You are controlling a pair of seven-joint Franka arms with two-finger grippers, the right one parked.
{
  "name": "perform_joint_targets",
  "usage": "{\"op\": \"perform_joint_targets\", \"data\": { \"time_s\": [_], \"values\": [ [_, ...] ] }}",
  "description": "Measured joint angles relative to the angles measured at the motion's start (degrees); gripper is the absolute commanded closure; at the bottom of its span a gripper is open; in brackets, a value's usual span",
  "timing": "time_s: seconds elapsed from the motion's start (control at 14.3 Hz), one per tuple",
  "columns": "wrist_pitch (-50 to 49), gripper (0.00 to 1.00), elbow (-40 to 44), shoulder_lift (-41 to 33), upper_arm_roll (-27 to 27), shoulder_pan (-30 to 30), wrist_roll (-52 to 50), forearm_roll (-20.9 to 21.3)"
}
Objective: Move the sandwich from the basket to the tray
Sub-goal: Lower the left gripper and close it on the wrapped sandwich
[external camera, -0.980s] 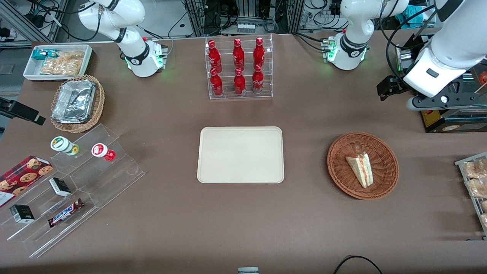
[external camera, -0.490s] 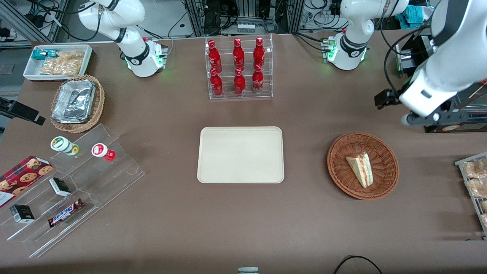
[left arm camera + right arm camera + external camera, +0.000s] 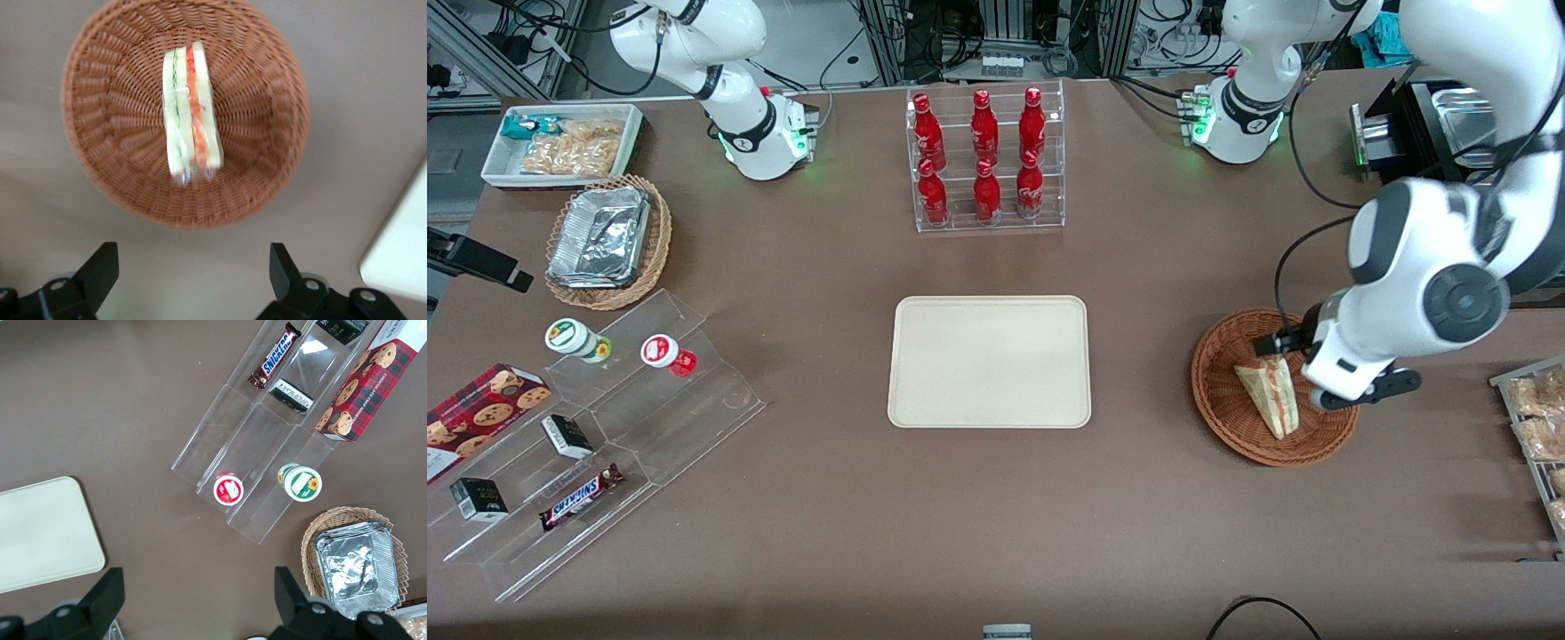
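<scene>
While sandwich (image 3: 191, 113) lies basketed (image 3: 93, 133), jaws gape.

— What do we have under everything?

— A wide brown matte table (image 3: 827, 533). At its middle we see the flat cream-beige rectangular tray (image 3: 989, 361), bare. Toward the working arm's end lies the round reddish-brown woven wicker basket (image 3: 1218, 400), with the left arm's gripper (image 3: 193, 283) above it, fingers spread wide.

— And toward the parked arm's end?

— We see a clear acrylic stepped stand (image 3: 649, 418), a lighter tan wicker basket (image 3: 660, 233) and a white rectangular bin (image 3: 633, 133). Farther from the camera than the tray stands a clear acrylic bottle rack (image 3: 987, 222).
</scene>
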Motion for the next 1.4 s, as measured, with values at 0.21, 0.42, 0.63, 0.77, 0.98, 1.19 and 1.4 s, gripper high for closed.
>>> {"op": "perform_joint_targets", "data": {
  "time_s": [0.21, 0.42, 0.63, 0.77, 0.98, 1.19, 1.4],
  "values": [
    [9.11, 0.00, -7.22, 0.26, 0.27, 1.71, -3.66, -0.07],
    [12.43, 0.00, -8.85, 0.65, 0.23, 1.77, -9.37, -0.06],
    [14.52, 0.00, -9.30, 1.70, 0.18, 1.64, -10.83, -0.06],
    [16.98, 0.00, -9.83, 2.79, 0.21, 1.68, -10.98, -0.06],
    [20.68, 0.00, -10.44, 4.67, 0.48, 1.80, -11.09, -0.06],
    [23.98, 0.60, -10.53, 6.55, 0.75, 1.84, -11.13, -0.06],
    [24.78, 0.78, -10.53, 7.40, 1.44, 1.87, -11.19, -0.06]
  ]
}}
